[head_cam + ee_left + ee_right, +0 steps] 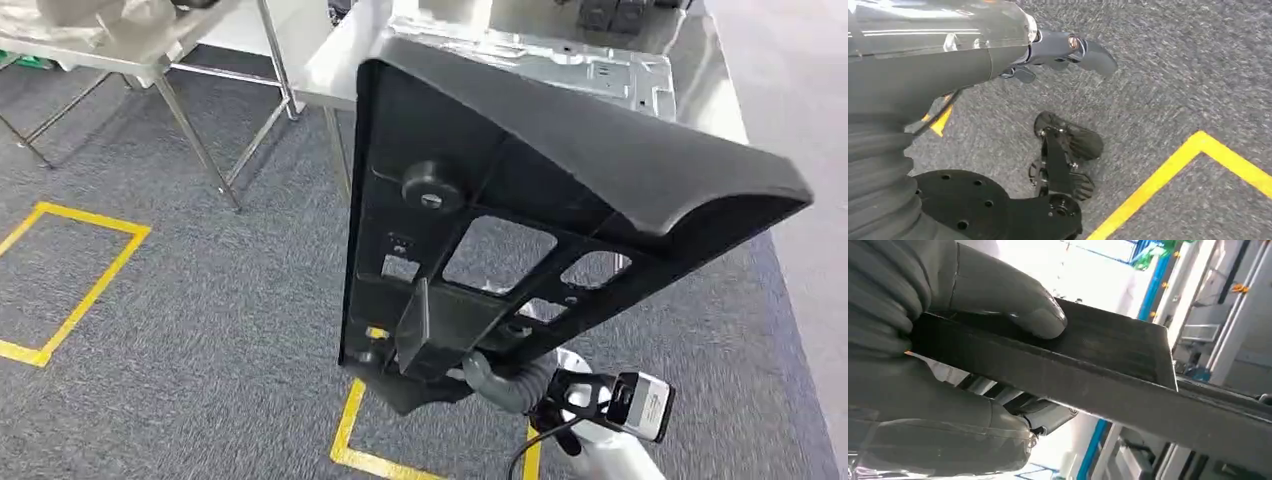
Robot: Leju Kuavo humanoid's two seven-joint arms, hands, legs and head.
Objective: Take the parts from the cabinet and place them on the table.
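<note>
A big black plastic panel [520,190] with cut-out windows and a round knob is tilted up in front of me in the head view. It hides much of the steel table [715,95] behind it. My right hand [500,380] grips the panel's lower edge from below. In the right wrist view the thumb [1013,305] presses on one face of the panel [1128,375] and the other fingers [938,405] wrap the opposite side. My left hand [1063,50] hangs over the grey carpet, fingers apart, holding nothing.
A pressed sheet-metal part [625,75] lies on the steel table. A second metal-legged table [170,70] stands at the far left. Yellow tape lines [70,290] mark the grey carpet. Blue and white racking [1198,315] is in the right wrist view.
</note>
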